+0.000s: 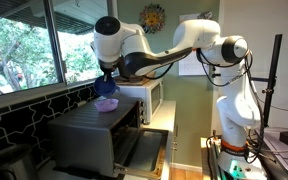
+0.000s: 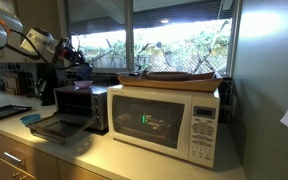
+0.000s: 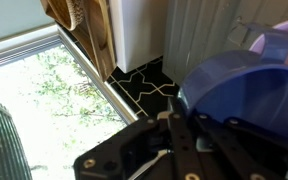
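A translucent blue-purple bowl [image 1: 107, 103] hangs above a dark toaster oven [image 1: 92, 135]. My gripper [image 1: 108, 75] holds it from above. In the wrist view the bowl [image 3: 246, 88] fills the right side, and my dark fingers [image 3: 179, 130] lie along its rim and appear closed on it. In an exterior view my gripper [image 2: 78, 64] hovers over the toaster oven [image 2: 81, 103], and the bowl is visible there.
A white microwave [image 2: 169, 120] with a flat wicker tray [image 2: 179, 78] on top stands beside the toaster oven, whose door [image 2: 56, 128] hangs open. A window and black tiled backsplash [image 3: 149, 80] lie behind. A dark tray [image 2: 6, 112] and a small blue item [image 2: 32, 118] sit on the counter.
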Robot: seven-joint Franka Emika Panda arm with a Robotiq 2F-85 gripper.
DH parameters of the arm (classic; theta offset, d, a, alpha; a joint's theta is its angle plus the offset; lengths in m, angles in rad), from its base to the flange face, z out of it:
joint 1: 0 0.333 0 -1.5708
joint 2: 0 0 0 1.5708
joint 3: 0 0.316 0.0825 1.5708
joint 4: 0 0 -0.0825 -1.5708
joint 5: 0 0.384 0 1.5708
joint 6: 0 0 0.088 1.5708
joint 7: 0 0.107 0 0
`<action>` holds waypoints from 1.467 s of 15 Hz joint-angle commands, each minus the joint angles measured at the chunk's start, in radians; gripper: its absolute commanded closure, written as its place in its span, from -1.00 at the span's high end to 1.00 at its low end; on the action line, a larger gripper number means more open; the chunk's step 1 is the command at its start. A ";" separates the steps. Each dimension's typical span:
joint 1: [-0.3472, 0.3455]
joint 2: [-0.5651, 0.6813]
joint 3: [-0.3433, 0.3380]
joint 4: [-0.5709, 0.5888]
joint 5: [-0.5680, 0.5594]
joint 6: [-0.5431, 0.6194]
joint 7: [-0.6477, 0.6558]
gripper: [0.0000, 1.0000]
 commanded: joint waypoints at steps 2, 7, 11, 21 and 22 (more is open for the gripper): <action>0.004 -0.027 0.003 -0.047 -0.044 0.021 -0.017 -0.97; 0.005 -0.028 0.008 -0.061 -0.066 0.022 -0.017 -0.97; 0.006 -0.029 0.011 -0.066 -0.074 0.022 -0.017 -0.97; 0.010 -0.029 0.012 -0.072 -0.088 0.022 -0.019 -0.97; 0.010 -0.029 0.012 -0.073 -0.091 0.022 -0.019 -0.97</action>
